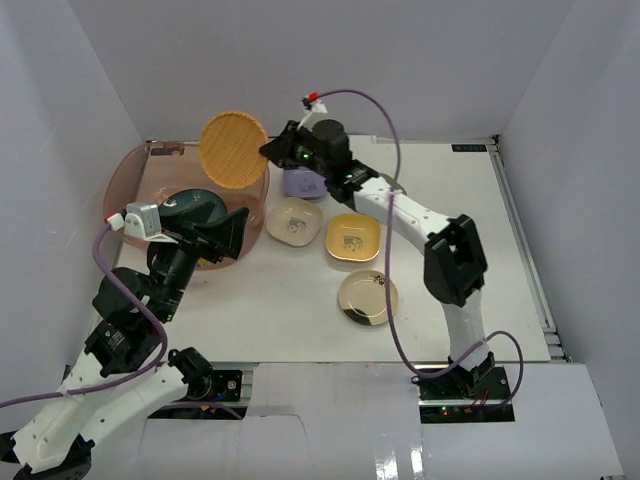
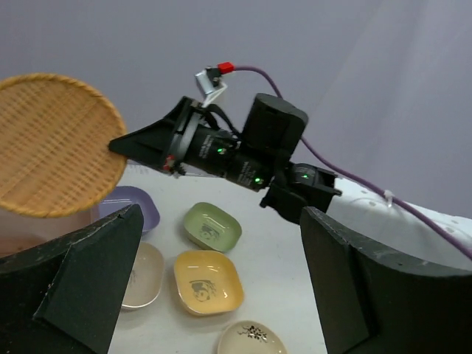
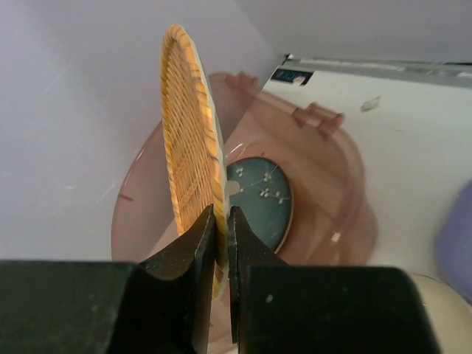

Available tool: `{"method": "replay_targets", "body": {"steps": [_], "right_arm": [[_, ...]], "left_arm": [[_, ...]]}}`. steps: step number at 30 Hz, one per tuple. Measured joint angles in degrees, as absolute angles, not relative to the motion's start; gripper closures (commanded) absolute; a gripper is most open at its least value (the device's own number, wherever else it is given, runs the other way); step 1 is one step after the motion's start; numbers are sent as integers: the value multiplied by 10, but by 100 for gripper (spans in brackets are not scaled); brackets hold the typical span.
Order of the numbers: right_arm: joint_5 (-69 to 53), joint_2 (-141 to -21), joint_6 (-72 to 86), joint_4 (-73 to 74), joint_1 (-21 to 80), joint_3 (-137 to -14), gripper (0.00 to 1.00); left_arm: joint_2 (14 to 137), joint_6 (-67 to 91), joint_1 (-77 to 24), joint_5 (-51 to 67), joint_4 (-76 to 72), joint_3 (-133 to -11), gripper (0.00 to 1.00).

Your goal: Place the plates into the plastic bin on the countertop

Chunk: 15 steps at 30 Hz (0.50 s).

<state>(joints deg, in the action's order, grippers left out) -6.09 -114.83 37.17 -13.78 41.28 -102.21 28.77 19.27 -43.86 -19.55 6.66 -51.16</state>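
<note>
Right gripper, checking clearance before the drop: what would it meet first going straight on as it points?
Likely the dark teal plate lying in the plastic bin, though depth is unclear.

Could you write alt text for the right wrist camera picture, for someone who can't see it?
Two black jaws pinch the rim of an orange woven plate, held upright and edge-on above a pinkish plastic bin. A dark teal plate lies inside the bin.

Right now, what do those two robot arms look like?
The left arm and right arm both have white links with black joints. A purple cable trails from each, the right one's tipped with a red plug. The left end effector and right end effector have black wedge-shaped fingers; small green lights glow behind the right one.
</note>
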Motion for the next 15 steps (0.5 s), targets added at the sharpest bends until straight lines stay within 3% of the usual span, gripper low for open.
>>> {"method": "replay_targets", "body": {"steps": [7,15], "right_arm": [[-39,-1372,354,-65,496,-1296,92],[6,-1452,346,-65,526,-1313,92]], "left_arm": [[289,184,-438,-234,66,-502,2],[313,183,-436,-234,68,-491,2]]}}
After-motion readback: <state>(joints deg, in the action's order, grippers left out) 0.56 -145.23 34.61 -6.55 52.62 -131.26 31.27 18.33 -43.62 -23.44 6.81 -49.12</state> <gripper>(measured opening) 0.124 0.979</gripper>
